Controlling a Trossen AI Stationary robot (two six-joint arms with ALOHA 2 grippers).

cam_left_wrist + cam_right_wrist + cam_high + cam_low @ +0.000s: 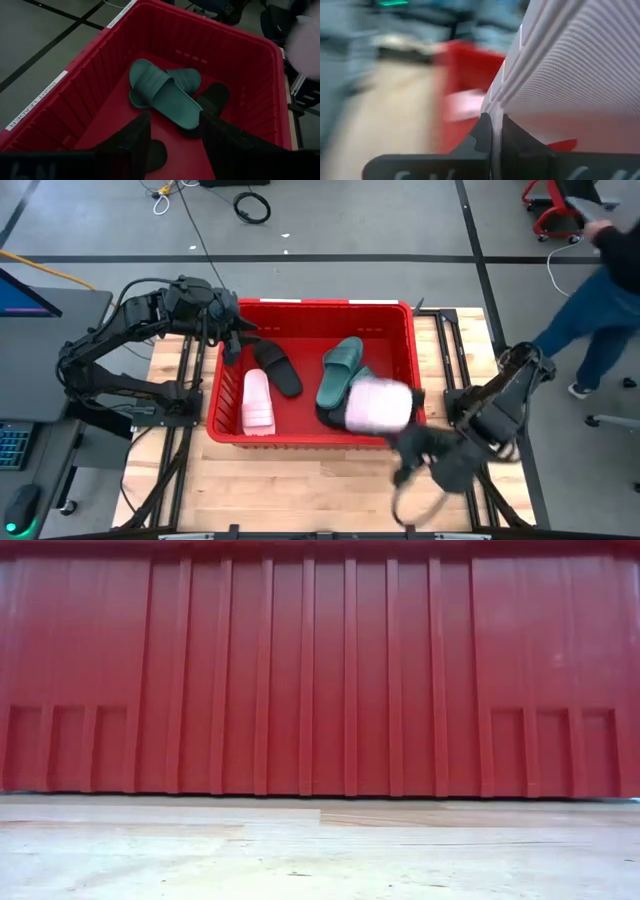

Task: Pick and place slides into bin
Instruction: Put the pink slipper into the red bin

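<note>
Slides lay mostly inside the red bin (312,308), which sat across the middle of the wooden worktop (300,480). One pale pink slide (258,402) rested near the bin's left wall, close to its front edge, with a black slide (278,367) just beside it toward the middle. Two dark green slides (165,92) overlapped one another in the bin's right half, and part of another black slide (214,95) showed beneath them.

The right gripper (496,131) was pressed together on the edge of the second pale pink slide (378,406), holding it in the air over the bin's front right corner — the picture was blurred there, and the ribbed sole filled much of the right wrist view.

The left gripper (172,132) hung above the bin's back left corner with its fingers (135,135) spread and nothing between them.

A person (600,300) stood on the floor beyond the worktop's back right corner
</note>
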